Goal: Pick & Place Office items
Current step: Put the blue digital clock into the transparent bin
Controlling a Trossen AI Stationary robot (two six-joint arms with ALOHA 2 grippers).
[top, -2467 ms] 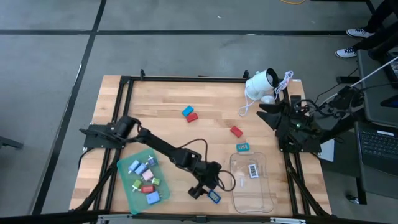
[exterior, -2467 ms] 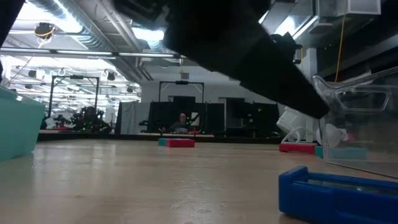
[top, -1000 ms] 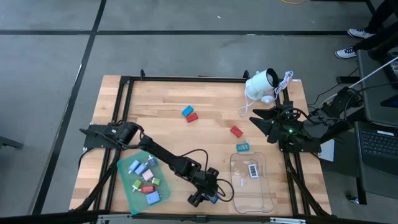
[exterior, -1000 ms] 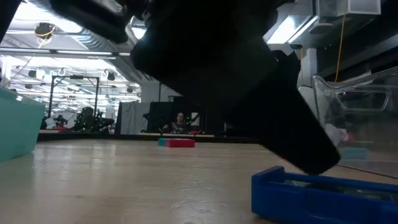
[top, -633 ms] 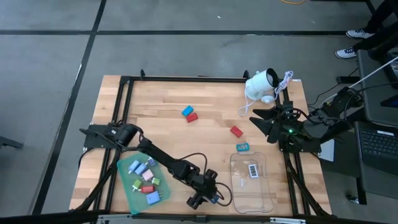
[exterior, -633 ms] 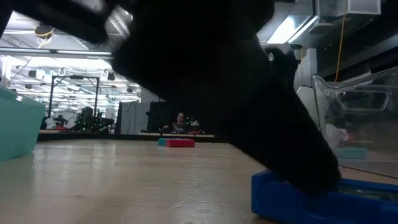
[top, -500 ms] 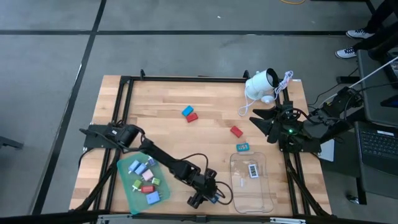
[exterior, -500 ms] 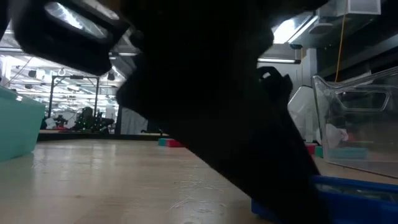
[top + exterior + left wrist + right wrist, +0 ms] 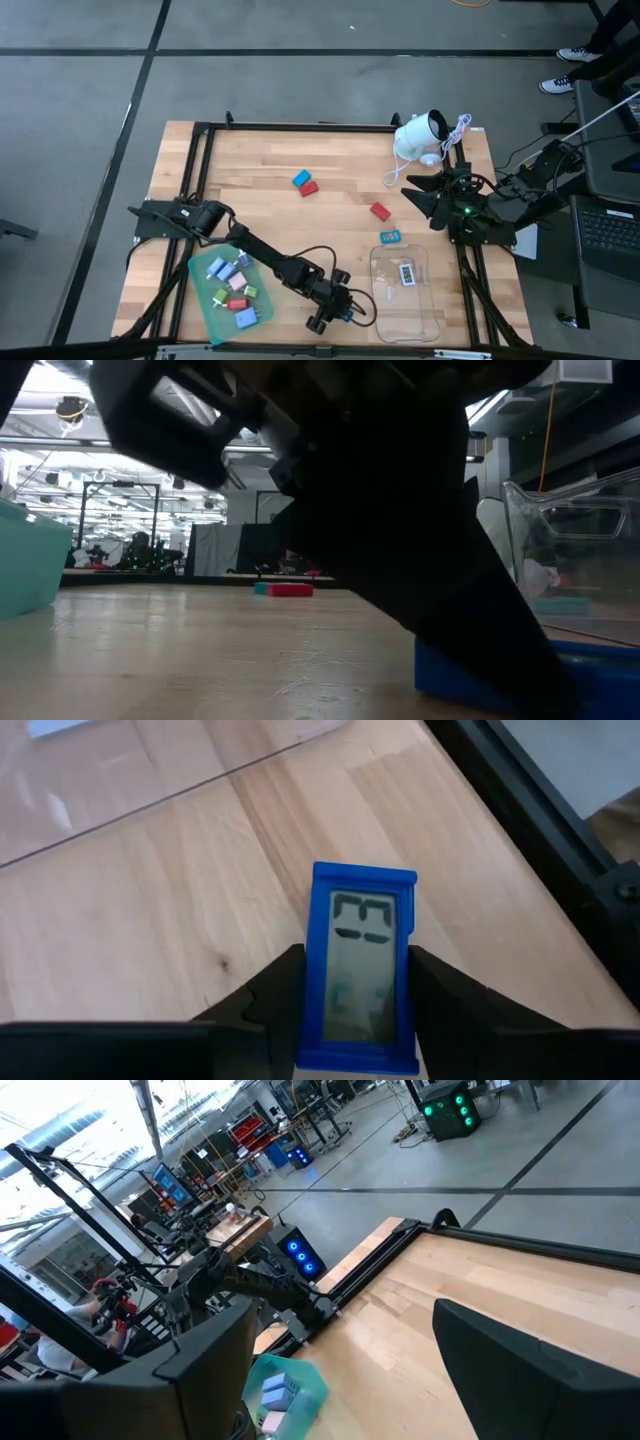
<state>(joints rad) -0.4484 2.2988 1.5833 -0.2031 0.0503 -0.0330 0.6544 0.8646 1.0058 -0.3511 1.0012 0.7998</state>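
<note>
Left tool (image 9: 355, 1020) seemingly pinching one blue piece (image 9: 362, 960), four loose pieces, right tool (image 9: 425, 196) spread.

You've got the left gripper (image 9: 338, 313) at the table's (image 9: 340, 215) front edge, btwn two trays: one (image 9: 205, 295) left w/ pieces, other (image 9: 408, 315) right.

bench (image 9: 260, 190): bare wood | near edge: green tray (image 9: 205, 300), clear tray (image 9: 420, 320), blue piece (image 9: 361, 965) between them | middle: blue, red, teal pieces | far right corner: white corded device (image 9: 420, 135)
</note>
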